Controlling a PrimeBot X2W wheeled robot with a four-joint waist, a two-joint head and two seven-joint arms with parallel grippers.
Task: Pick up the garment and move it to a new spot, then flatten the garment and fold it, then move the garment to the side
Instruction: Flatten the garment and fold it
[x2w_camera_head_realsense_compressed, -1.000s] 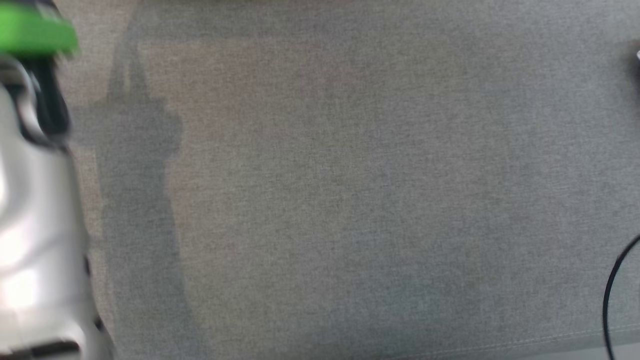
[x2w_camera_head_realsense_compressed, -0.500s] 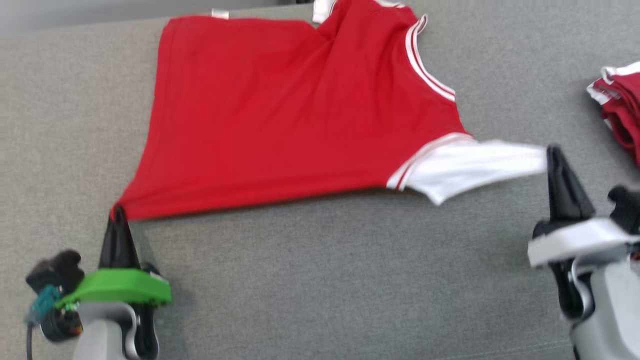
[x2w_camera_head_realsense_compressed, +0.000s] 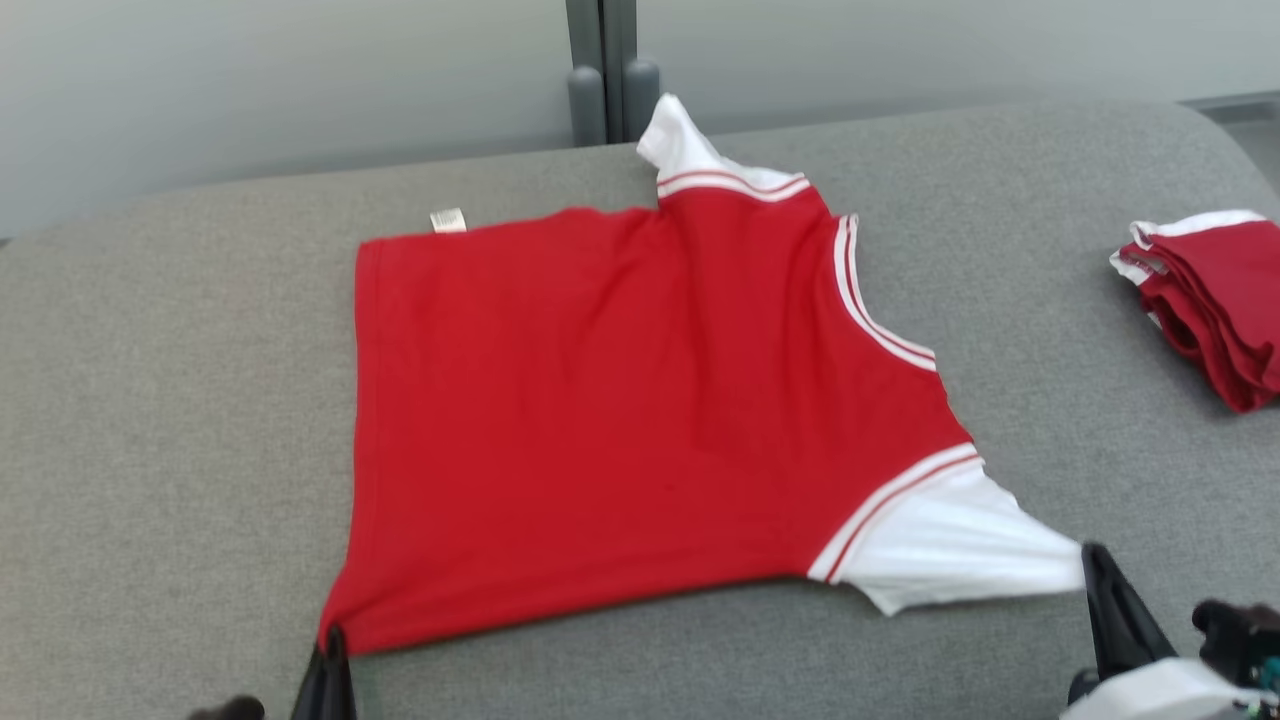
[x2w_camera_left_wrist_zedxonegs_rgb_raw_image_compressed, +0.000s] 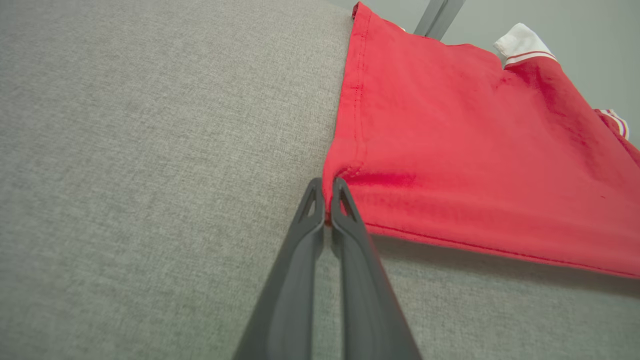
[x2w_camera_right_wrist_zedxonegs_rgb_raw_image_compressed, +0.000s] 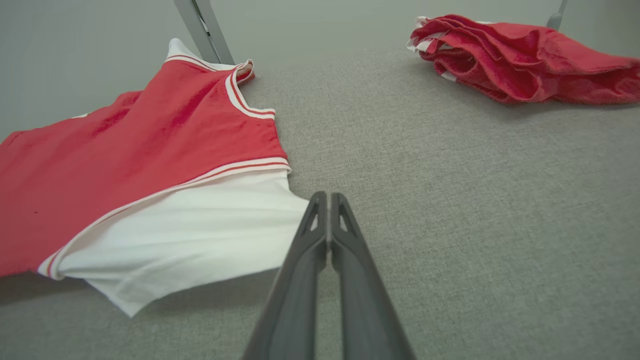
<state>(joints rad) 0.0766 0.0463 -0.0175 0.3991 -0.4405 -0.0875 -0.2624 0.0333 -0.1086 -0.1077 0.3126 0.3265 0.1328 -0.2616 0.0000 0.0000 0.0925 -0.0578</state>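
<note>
Head view: the garment (x2w_camera_head_realsense_compressed: 620, 420) lies spread on the grey cushion (x2w_camera_head_realsense_compressed: 150, 400), stretched between both claws. The left gripper (x2w_camera_head_realsense_compressed: 328, 648) pinches its hem corner and the right gripper (x2w_camera_head_realsense_compressed: 1092, 565) grips the white sleeve tip. A pile of folded red shirts (x2w_camera_head_realsense_compressed: 1215, 300) sits beyond the right gripper, apart from the garment.

Left wrist view: the fingers (x2w_camera_left_wrist_zedxonegs_rgb_raw_image_compressed: 345, 210) are clenched on the hem corner, with cloth spreading ahead and rightward.

Right wrist view: the fingers are clamped on the sleeve point. The hem-to-neck axis runs leftward from this claw, neck nearer.
</note>
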